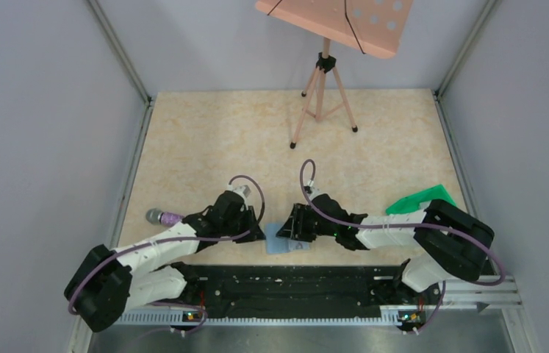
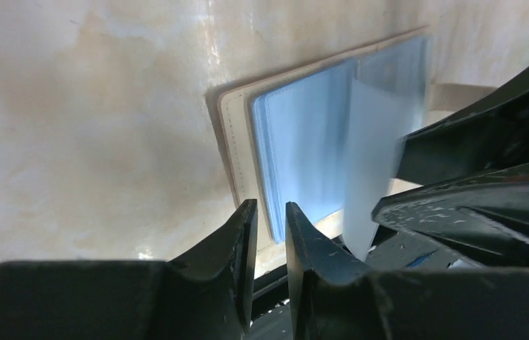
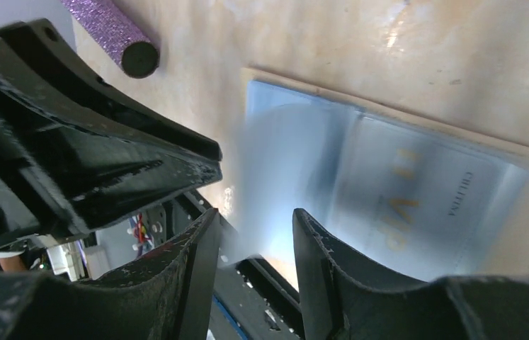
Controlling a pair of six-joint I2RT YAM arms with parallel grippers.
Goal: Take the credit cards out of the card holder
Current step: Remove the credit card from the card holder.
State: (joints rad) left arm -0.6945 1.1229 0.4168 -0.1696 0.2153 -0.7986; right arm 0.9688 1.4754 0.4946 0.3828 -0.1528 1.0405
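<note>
The card holder (image 1: 286,246) lies open on the table near the front edge, between my two grippers. It shows two light-blue panels and a beige rim in the left wrist view (image 2: 304,142) and the right wrist view (image 3: 424,198). A pale leaf of the card (image 2: 371,170) holder is blurred. It stands up from the wallet, and also shows in the right wrist view (image 3: 275,170). My left gripper (image 2: 270,209) hovers at the wallet's near corner, jaws a narrow slit apart, nothing between them. My right gripper (image 3: 256,223) is open over the leaf, not clamping it.
A purple microphone (image 1: 162,217) lies left of the left arm and shows in the right wrist view (image 3: 109,35). A green tray (image 1: 422,198) sits by the right arm. A tripod stand (image 1: 323,88) with a peach desk stands at the back. The black base rail (image 1: 293,283) runs along the near edge.
</note>
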